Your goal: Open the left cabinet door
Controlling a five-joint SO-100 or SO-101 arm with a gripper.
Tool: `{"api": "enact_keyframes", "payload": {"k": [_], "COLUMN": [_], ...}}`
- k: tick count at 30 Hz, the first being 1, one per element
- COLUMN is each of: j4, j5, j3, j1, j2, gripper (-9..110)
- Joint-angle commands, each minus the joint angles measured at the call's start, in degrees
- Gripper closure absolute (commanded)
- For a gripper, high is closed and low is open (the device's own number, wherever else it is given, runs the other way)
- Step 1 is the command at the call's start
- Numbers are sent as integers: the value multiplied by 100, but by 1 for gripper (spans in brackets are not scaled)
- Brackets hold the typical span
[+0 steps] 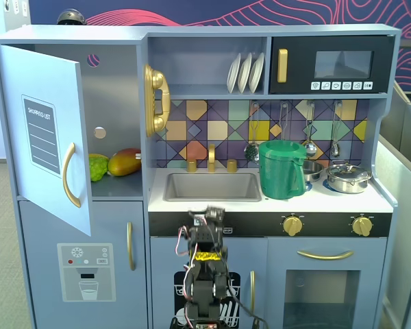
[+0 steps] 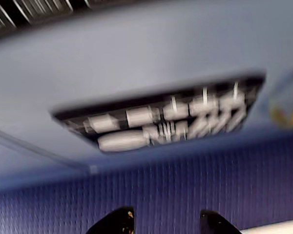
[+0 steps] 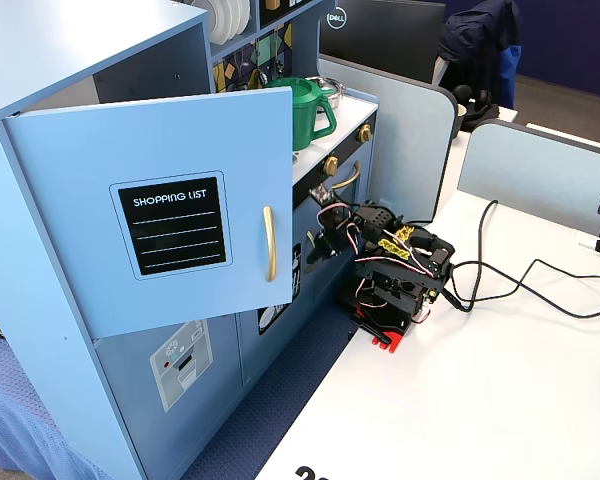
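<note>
Door: the left cabinet door (image 1: 44, 137) is swung well open, hinged on its left edge as a fixed view shows it, so the fridge compartment behind is exposed. In the side fixed view (image 3: 170, 225) it sticks out from the cabinet front at a wide angle.

Door details: black SHOPPING LIST panel (image 3: 170, 227) on the face, curved gold handle (image 1: 69, 175) near the free edge. Nothing's touching the handle.

Inside the fridge: a green fruit (image 1: 98, 166) and a red-yellow mango (image 1: 124, 162) sitting side by side on the shelf.

Arm pose: the arm (image 3: 395, 275) is folded up pretty compact and low, sitting on the white table (image 3: 480, 390) right in front of the kitchen's lower middle. From the front view it's below the sink (image 1: 212, 186), well apart from the open door.

Gripper: the gripper (image 3: 317, 245) points at the cabinet front, close to the lower doors, well away from the open door's free edge.

Gripper state: in the wrist view the two dark fingertips (image 2: 116, 223) poke in from the bottom edge with a clear gap between them (image 2: 162, 224), so the jaws are parted and there's nothing in them.

Wrist cam: super blurry, mostly the blue door with the dish-rack print (image 2: 161, 122), seen close up.

Other stuff: green pitcher (image 1: 282, 168) and a small steel pot (image 1: 347, 177) on the counter, right of the sink.
</note>
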Motion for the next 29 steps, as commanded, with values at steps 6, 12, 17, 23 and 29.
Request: {"api": "enact_keyframes", "payload": {"k": [6,12,17,23,29], "j4": [1011,2215,2487,2505,2505], "j5": [229,-246,-554,-668,-650], "j3": [352,352,352,352,352], "j1": [-97,158,299,308,229], "j2": [439,677,677,686,686], "gripper": [93,96,101,101,101]}}
